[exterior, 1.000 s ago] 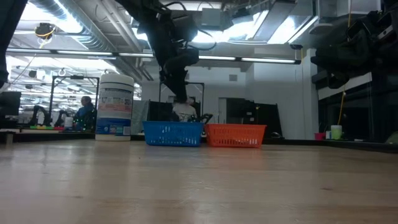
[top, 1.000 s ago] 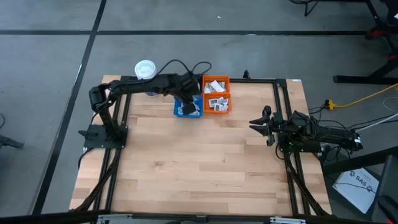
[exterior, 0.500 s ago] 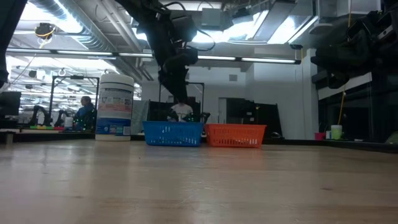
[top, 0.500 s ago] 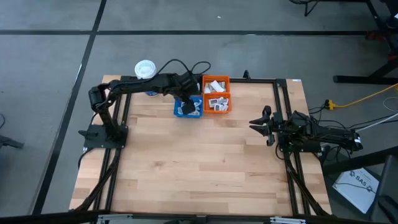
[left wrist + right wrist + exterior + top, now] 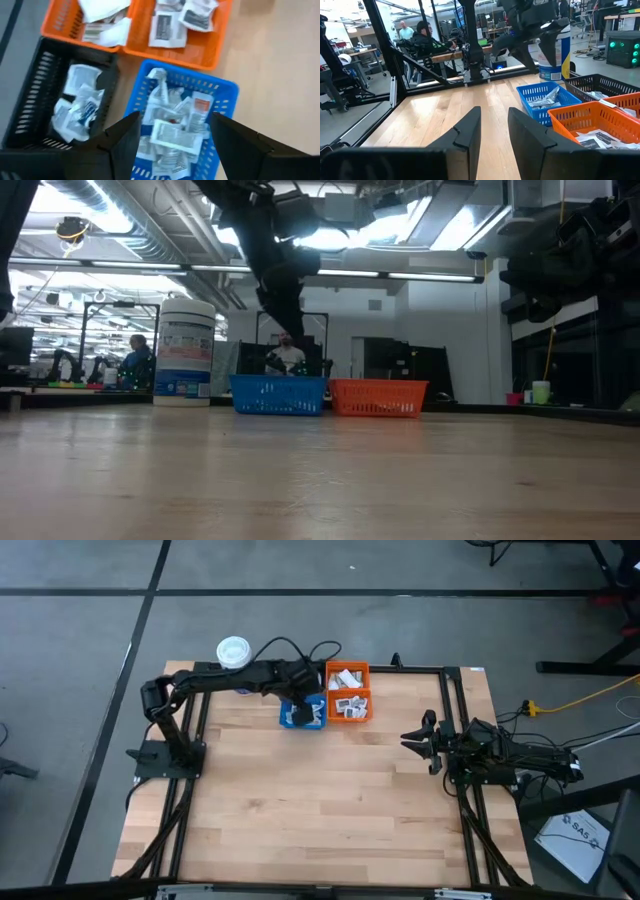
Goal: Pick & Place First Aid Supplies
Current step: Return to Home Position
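First aid supplies lie sorted in four bins at the table's far edge. White sachets [image 5: 176,114] fill the blue bin [image 5: 304,714], more sachets [image 5: 165,25] lie in the two orange bins [image 5: 347,692], and others [image 5: 75,102] sit in a black bin [image 5: 30,95]. My left gripper [image 5: 172,136] hangs open above the blue bin [image 5: 227,95], fingers pointing steeply down, with nothing between them. It also shows above the bin in the low view [image 5: 284,315]. My right gripper [image 5: 413,737] waits open at the table's right side, level and empty.
A white lidded tub [image 5: 233,650] stands at the far left corner, left of the bins. Black frame rails [image 5: 455,700] run along the table's sides. Bare wood [image 5: 320,800] stretches from the bins to the near edge. People sit beyond the table [image 5: 427,37].
My left gripper has opened above the blue bin and let go of a white sachet. The sachet has dropped from the fingertips into the blue bin. The arm has stayed over the bin.
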You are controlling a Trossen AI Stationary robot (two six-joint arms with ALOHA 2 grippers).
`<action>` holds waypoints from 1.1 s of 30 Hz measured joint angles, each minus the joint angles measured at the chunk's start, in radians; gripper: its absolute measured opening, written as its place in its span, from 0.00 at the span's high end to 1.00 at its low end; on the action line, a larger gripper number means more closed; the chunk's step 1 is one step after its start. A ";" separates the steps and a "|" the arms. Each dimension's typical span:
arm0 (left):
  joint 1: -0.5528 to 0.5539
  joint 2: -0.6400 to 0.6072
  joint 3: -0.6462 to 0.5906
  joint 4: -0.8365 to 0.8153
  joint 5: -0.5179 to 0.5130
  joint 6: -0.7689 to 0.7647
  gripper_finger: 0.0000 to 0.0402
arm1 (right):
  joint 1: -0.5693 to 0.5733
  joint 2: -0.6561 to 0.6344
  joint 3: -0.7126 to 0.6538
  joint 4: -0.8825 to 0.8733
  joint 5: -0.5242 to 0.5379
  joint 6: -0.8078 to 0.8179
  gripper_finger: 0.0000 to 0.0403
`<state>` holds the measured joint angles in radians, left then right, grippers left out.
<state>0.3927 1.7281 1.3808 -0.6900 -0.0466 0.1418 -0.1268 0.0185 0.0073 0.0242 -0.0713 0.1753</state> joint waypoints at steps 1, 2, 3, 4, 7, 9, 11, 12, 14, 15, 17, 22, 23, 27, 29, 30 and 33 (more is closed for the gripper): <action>-0.002 0.000 0.000 0.004 0.002 -0.004 0.42 | 0.000 0.000 0.000 0.000 0.000 0.000 0.75; -0.005 -0.004 -0.004 0.007 0.011 -0.016 0.42 | 0.000 0.000 0.000 0.000 0.000 0.000 0.75; -0.005 -0.019 -0.020 0.010 0.020 -0.035 0.42 | 0.000 0.000 0.000 0.000 0.000 0.000 0.75; -0.006 -0.038 -0.041 0.008 0.018 -0.055 0.42 | 0.000 0.000 0.000 0.000 0.000 0.000 0.75; -0.014 -0.112 -0.134 0.015 -0.012 -0.106 0.42 | 0.000 0.000 0.000 0.000 0.000 0.000 0.75; -0.029 -0.179 -0.211 0.009 -0.041 -0.201 0.42 | 0.000 0.000 0.000 0.000 0.000 0.000 0.75; -0.048 -0.259 -0.283 0.012 -0.090 -0.301 0.42 | 0.000 0.000 0.000 0.000 0.000 0.000 0.75; -0.055 -0.298 -0.318 0.012 -0.111 -0.341 0.42 | 0.000 0.000 0.000 0.000 0.000 0.000 0.75; -0.067 -0.373 -0.391 0.024 -0.125 -0.429 0.42 | 0.000 0.000 0.000 0.000 0.000 0.000 0.75; -0.074 -0.408 -0.433 0.058 -0.133 -0.457 0.42 | 0.000 0.000 0.000 0.000 0.000 0.000 0.75; -0.083 -0.473 -0.515 0.149 -0.145 -0.467 0.42 | 0.000 0.000 0.000 0.000 0.000 0.000 0.75; -0.099 -0.633 -0.714 0.387 -0.089 -0.280 0.42 | 0.000 0.000 0.000 0.000 0.000 0.000 0.75; -0.103 -0.661 -0.747 0.414 -0.072 -0.243 0.42 | 0.000 0.000 0.000 0.000 0.000 0.000 0.75; -0.113 -0.785 -0.870 0.526 -0.033 -0.153 0.42 | 0.000 0.000 0.000 0.000 0.000 0.000 0.75; -0.119 -0.852 -0.935 0.608 -0.019 -0.117 0.42 | 0.000 0.000 0.000 0.000 0.000 0.000 0.75; -0.122 -0.883 -0.969 0.642 -0.005 -0.106 0.42 | 0.000 0.000 0.000 0.000 0.000 0.000 0.75; -0.138 -0.964 -1.067 0.759 0.041 -0.095 0.42 | 0.000 0.000 0.000 0.000 0.000 0.000 0.75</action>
<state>0.2550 0.7639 0.3135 0.0694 -0.0055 0.0470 -0.1268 0.0185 0.0074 0.0242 -0.0715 0.1753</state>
